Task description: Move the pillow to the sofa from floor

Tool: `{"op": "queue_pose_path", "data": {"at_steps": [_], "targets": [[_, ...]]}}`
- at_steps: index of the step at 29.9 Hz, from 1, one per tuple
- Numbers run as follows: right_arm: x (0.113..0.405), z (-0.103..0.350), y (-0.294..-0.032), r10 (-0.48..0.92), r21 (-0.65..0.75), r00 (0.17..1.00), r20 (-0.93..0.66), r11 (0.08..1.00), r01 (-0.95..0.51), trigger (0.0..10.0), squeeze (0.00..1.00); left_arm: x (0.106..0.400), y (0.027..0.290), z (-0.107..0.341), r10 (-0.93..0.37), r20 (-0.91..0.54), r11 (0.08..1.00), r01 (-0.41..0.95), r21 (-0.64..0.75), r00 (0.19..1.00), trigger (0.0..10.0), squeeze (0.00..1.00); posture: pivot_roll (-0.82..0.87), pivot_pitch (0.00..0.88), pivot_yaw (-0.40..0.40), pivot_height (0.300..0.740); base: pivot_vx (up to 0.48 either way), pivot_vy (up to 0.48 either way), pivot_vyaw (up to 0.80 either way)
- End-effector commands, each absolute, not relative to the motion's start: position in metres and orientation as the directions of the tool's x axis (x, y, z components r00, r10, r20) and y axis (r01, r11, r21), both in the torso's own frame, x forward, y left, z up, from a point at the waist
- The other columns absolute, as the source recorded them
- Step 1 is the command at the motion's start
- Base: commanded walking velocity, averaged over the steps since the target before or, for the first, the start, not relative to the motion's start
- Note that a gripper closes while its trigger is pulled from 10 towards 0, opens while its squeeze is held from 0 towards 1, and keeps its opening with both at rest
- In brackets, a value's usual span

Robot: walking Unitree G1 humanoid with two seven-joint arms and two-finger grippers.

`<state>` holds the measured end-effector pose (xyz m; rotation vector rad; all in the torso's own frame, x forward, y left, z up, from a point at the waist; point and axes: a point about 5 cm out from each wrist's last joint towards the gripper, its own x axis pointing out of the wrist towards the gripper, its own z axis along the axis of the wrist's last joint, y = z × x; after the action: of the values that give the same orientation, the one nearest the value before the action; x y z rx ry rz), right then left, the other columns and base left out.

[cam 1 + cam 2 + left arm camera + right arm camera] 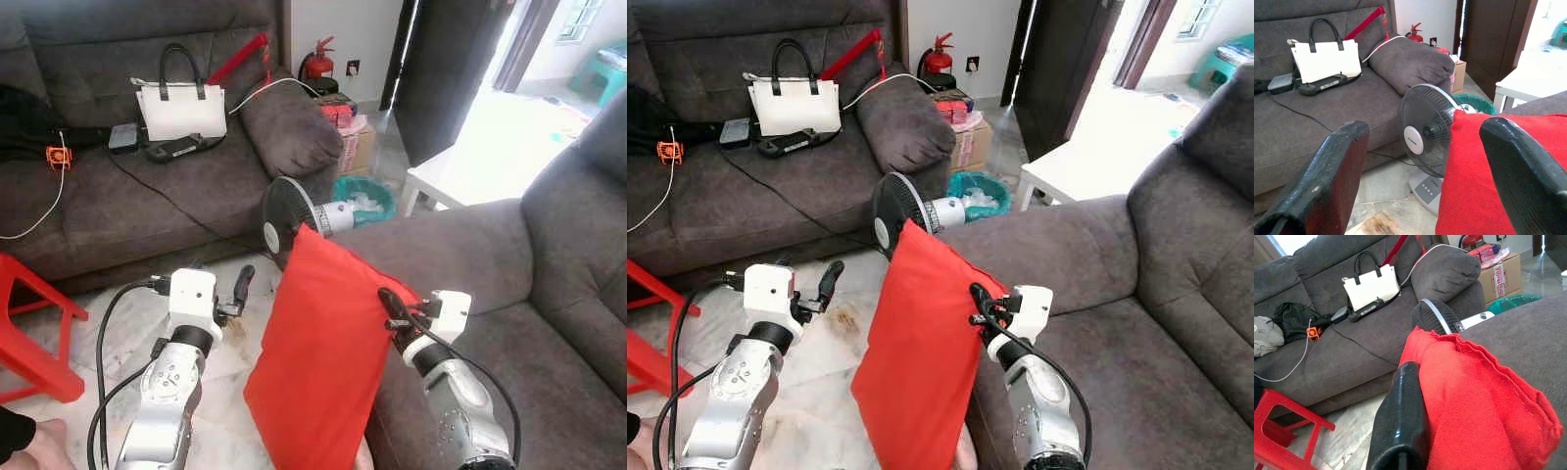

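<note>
A red pillow [318, 352] hangs upright and slightly tilted beside the armrest of the grey sofa [549, 323] on my right. My right gripper [394, 305] is shut on the pillow's upper right edge; in the right wrist view one black finger [1400, 421] lies against the red fabric [1479, 401]. My left gripper [238, 286] stands open just left of the pillow, not touching it. In the left wrist view its two fingers [1332, 181] spread wide, with the pillow's corner [1474, 186] behind one. The pillow's bottom end is cut off from view.
A standing fan [292, 217] sits on the marble floor right behind the pillow. A second grey sofa [147, 186] at the back carries a white handbag [181, 110] and cables. A red stool [39, 333] stands at left. A teal bin [367, 201] and white table [441, 181] lie beyond.
</note>
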<state>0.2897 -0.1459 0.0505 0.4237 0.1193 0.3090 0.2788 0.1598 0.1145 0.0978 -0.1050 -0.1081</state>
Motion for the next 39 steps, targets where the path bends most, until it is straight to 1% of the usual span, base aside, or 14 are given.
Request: {"op": "queue_pose_path", "data": {"at_steps": [1, 15, 24, 39], "targets": [[0.3003, 0.0749, -0.1563, 0.271, 0.381, 0.96, 0.073, 0.882, -0.278, 10.0, 0.0, 0.2787, 0.1585, 0.1109, -0.119, 0.089, 0.99, 0.112, 0.082, 0.989, 10.0, 0.0, 0.14, 0.0, -0.048, 0.74, -0.259, 0.0, 0.0], [0.2996, 0.0737, -0.1555, 0.26, 0.375, 0.963, 0.069, 0.888, -0.266, 10.0, 0.0, 0.2782, 0.1579, 0.1099, -0.129, 0.085, 0.989, 0.122, 0.082, 0.988, 10.0, 0.0, 0.14, 0.009, -0.046, 0.74, -0.265, 0.0, 0.0], [0.2982, 0.0708, -0.1538, 0.26, 0.375, 0.964, 0.056, 0.889, -0.261, 10.0, 0.0, 0.2782, 0.1571, 0.1092, -0.123, 0.082, 0.99, 0.116, 0.086, 0.989, 10.0, 0.0, 0.14, 0.015, -0.05, 0.74, 0.0, 0.0, 0.0], [0.2991, 0.0704, -0.1552, 0.254, 0.373, 0.966, 0.048, 0.893, -0.254, 10.0, 0.0, 0.2798, 0.1576, 0.1091, -0.118, 0.084, 0.99, 0.11, 0.092, 0.989, 10.0, 0.0, 0.14, 0.022, -0.049, 0.74, 0.0, 0.0, -0.78]]}}
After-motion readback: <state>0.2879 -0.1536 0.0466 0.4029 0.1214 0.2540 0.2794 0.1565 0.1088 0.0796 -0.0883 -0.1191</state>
